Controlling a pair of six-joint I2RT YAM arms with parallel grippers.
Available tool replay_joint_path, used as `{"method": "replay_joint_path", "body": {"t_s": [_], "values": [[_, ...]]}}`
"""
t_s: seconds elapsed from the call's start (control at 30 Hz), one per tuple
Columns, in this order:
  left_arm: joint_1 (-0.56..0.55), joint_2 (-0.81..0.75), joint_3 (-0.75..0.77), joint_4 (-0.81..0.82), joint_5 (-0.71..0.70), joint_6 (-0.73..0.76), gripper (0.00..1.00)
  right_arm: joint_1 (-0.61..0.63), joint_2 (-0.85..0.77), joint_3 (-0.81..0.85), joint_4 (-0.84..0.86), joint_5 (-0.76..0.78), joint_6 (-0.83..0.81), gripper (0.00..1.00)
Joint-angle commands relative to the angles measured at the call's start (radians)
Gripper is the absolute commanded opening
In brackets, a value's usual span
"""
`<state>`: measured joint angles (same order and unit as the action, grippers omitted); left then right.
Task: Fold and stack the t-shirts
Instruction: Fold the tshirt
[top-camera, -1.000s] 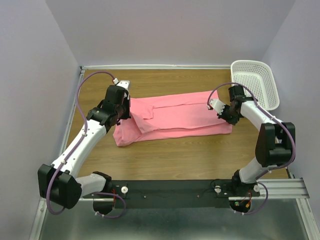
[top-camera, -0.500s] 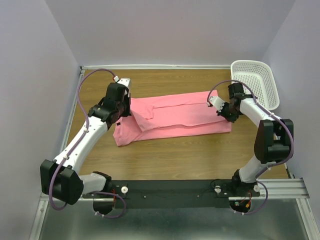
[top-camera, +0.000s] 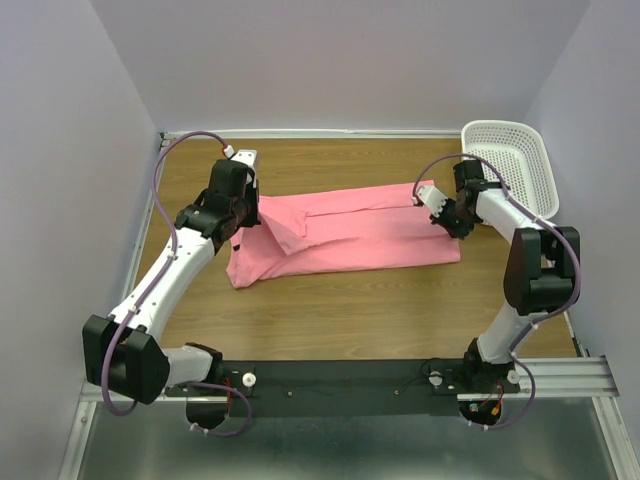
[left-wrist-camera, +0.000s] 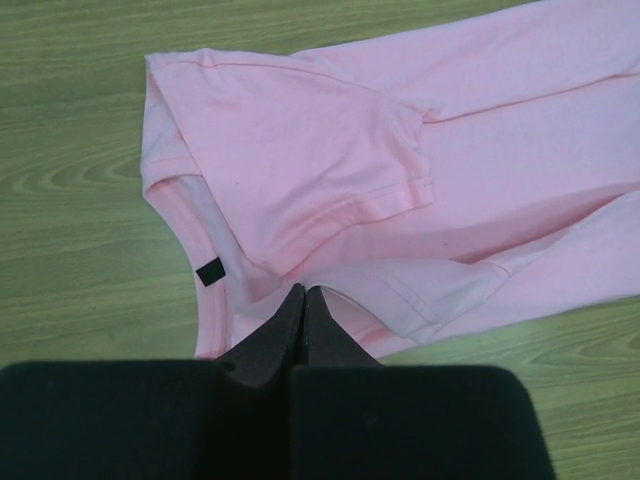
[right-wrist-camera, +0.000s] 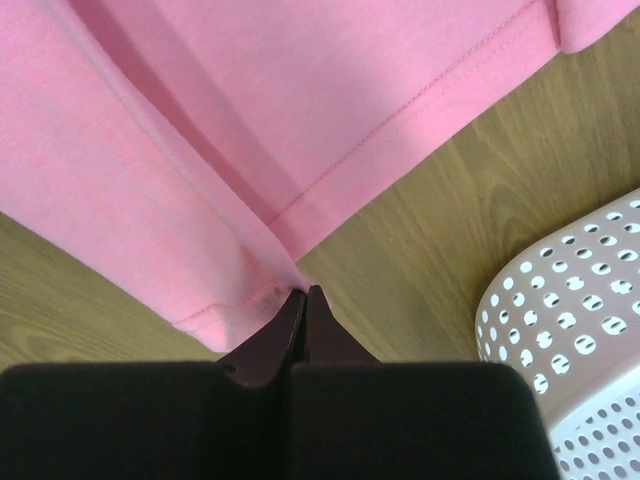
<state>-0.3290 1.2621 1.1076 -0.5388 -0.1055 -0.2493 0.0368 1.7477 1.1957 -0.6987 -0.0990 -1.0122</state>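
A salmon-pink t-shirt (top-camera: 350, 232) lies lengthwise across the middle of the wooden table, partly folded along its length. My left gripper (top-camera: 243, 208) is at the shirt's left end and is shut on the cloth near the collar; in the left wrist view (left-wrist-camera: 304, 292) a short sleeve (left-wrist-camera: 300, 165) lies folded over the body. My right gripper (top-camera: 447, 213) is at the shirt's right end, shut on the hem edge (right-wrist-camera: 285, 268), which it lifts a little off the table.
A white perforated plastic basket (top-camera: 512, 165) stands at the back right, close beside my right arm; its wall shows in the right wrist view (right-wrist-camera: 570, 330). Lilac walls enclose the table on three sides. Bare wood lies in front of the shirt.
Both grippers have moved toward the back of the table, drawing the held ends of the shirt with them. The near edge of the shirt has shifted slightly back.
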Motion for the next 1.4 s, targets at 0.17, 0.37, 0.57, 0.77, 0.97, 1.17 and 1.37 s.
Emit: {"method": "replay_joint_path", "body": {"t_s": [0.17,0.37,0.57,0.77,0.97,1.17,1.37], "values": [[0.019,0.028,0.044,0.033,-0.014,0.018,0.0,-0.009,0.071,0.071,0.007,-0.045,0.032,0.04],[0.021,0.023,0.044,0.027,-0.014,0.021,0.0,-0.011,0.096,0.088,0.008,-0.047,0.038,0.05],[0.025,0.026,0.043,0.028,-0.014,0.021,0.0,-0.011,0.116,0.104,0.013,-0.045,0.046,0.06],[0.027,0.028,0.049,0.028,-0.008,0.019,0.0,-0.009,0.122,0.113,0.015,-0.045,0.052,0.06],[0.031,0.022,0.044,0.025,-0.011,0.022,0.0,-0.011,0.125,0.13,0.015,-0.05,0.06,0.03],[0.036,0.013,0.037,0.026,-0.011,0.019,0.0,-0.009,0.141,0.15,0.015,-0.059,0.07,0.03],[0.041,0.017,0.046,0.028,-0.01,0.021,0.0,-0.011,0.162,0.171,0.015,-0.062,0.078,0.04]]}}
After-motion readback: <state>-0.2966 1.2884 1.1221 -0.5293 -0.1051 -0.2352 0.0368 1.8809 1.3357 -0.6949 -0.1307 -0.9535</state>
